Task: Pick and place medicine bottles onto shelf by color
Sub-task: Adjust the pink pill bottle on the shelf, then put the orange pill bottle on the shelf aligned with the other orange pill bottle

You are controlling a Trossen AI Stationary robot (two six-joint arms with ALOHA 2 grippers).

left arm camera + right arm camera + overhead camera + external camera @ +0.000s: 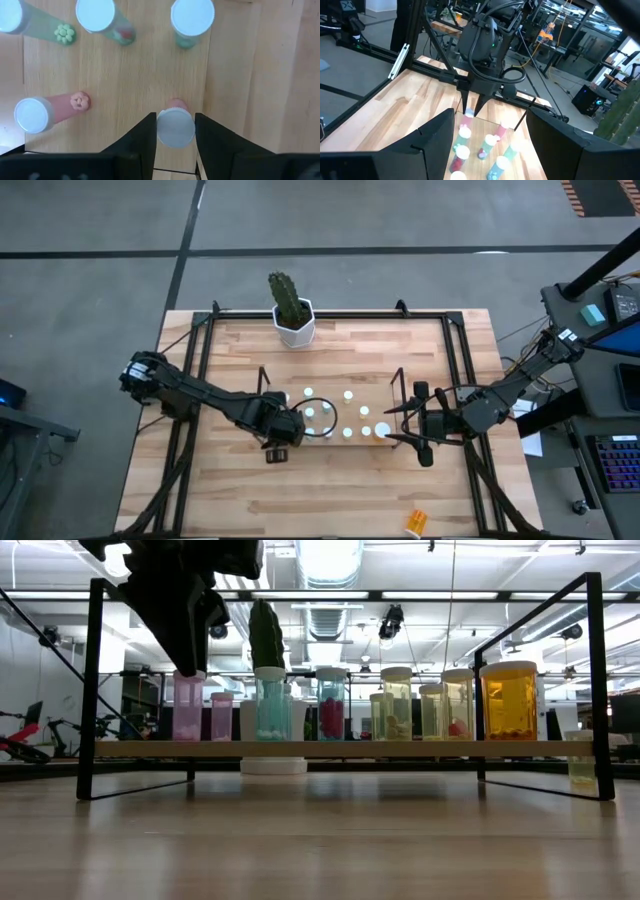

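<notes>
Two arms work over a butcher-block table [330, 490] edged by a black frame [205, 330]. The left gripper [175, 131] stands over the shelf's [330, 748] left end, its fingers [142, 137] flanking a pink bottle [175, 125] with a white cap; whether they actually press its sides cannot be told. In the low view that bottle stands upright on the shelf, a second pink bottle [222, 715] just beside it, with bluish, greenish and one large amber bottle [510, 700] ranged along the board. The right gripper [415, 425] hangs at the shelf's right end, fingers spread wide and empty. Open wood lies in front of the shelf, toward the near edge. A potted cactus [290, 305] sits at the far edge. From above, the caps blur into bright dots, colours unreadable. A small orange object [417, 522] near the front edge is too small to identify.
</notes>
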